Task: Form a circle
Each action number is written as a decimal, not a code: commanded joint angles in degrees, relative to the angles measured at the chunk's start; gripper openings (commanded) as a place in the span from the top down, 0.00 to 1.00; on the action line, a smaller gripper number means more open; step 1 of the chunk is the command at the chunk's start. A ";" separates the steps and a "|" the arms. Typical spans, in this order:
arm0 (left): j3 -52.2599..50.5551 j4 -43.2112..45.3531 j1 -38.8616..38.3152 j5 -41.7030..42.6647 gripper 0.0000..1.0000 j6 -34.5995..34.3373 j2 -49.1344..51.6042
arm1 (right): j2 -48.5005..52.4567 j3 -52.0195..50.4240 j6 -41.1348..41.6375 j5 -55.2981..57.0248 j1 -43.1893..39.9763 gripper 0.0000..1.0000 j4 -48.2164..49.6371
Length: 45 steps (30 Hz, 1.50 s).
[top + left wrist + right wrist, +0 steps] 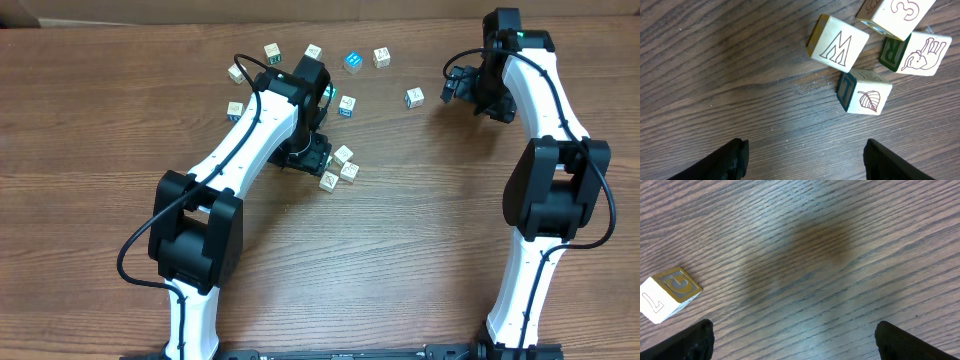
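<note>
Wooden bench (420,250) | letter cubes (838,43) scattered, unarranged | likely light, hard, slippery: pinch flat opposite faces | my left hand (805,150) and right hand (795,330) wide, empty.

**Ten whitish letter cubes (414,97), one bright-blue cube (352,61), two arms, one worktop (420,250).**
From overhead, three of the ten whitish cubes in plain sight sit bunched together and seven lie singly; the blue one makes eleven. The two arms are the left arm (240,150) and the right arm (545,110). The left wrist view catches four cubes, the right wrist view one.
</note>
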 commanded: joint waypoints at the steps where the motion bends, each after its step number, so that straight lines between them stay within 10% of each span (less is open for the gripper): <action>1: -0.37 0.15 0.07 0.98 0.29 -0.37 0.09 | -1.40 1.25 0.24 0.13 -0.02 0.00 0.15; 45: -9.27 7.32 -4.63 1.01 0.28 -0.68 0.09 | -1.40 1.25 0.24 0.15 0.00 0.00 0.15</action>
